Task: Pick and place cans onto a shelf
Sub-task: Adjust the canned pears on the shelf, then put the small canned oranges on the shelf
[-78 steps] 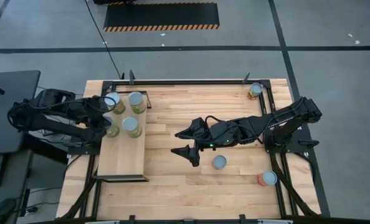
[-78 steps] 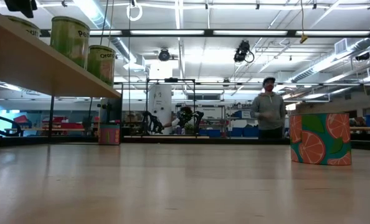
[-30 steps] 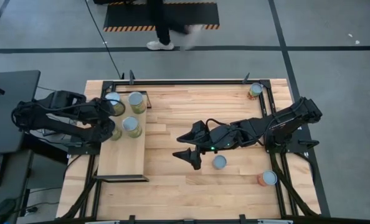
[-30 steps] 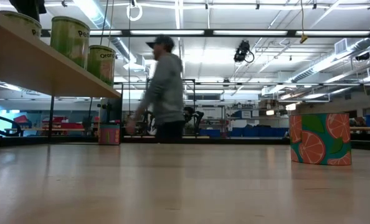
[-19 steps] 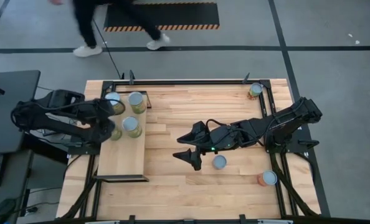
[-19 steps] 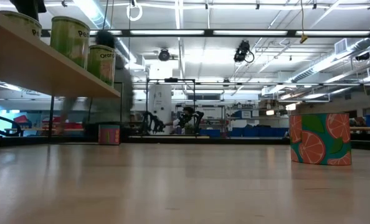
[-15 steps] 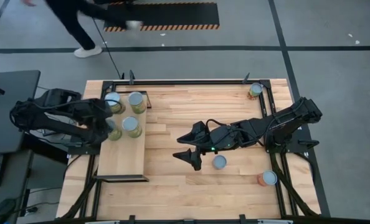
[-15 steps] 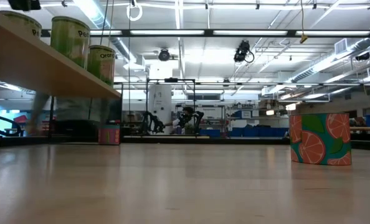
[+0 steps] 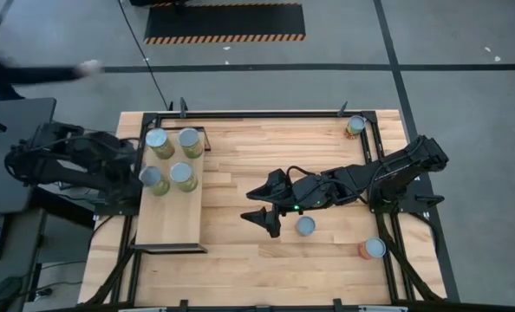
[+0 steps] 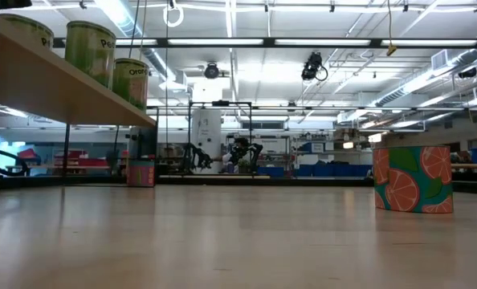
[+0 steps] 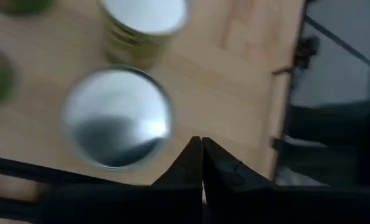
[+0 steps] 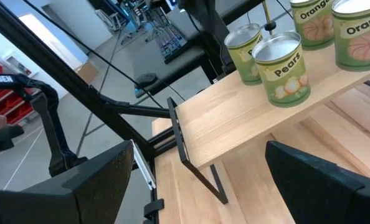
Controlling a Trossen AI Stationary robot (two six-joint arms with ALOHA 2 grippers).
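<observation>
I run both arms remotely. Four cans stand on the shelf (image 9: 170, 221). Three are loose on the table (image 9: 249, 269): a grey can (image 9: 305, 226), an orange can (image 9: 372, 249) and a far can (image 9: 355, 126).

**Jaw state**
- Right gripper (image 9: 262, 204): jaws spread wide and empty, hovering over mid-table. The grey can sits just behind and to one side of the lower finger, apart from it.
- Left gripper (image 11: 202, 163): jaws pressed together, holding nothing. It sits off the shelf's outer edge. In the left wrist view a shelf can (image 11: 118, 117) lies just ahead of the tips and to one side, not touching.

**Handling (judgement)**
- The cans look rigid and should take a firm pinch without denting.
- The sidewalls are smooth and probably slippery, and a full can carries some weight.
- I would grip across the body at mid-height, jaws square to the axis. The lid rim gives no purchase.

**Surroundings and obstructions**
- The four shelf cans are clustered at one end. The rest of the board is bare, so I would place there.
- From the right wrist view, the shelf's black frame (image 12: 185, 149) lies at the bare end, away from the shelf cans.
- The orange can stands near the table edge, beside the right arm's base and well behind its jaws.
- A blurred person (image 9: 32, 71) passes beyond the table, clear of both arms.
</observation>
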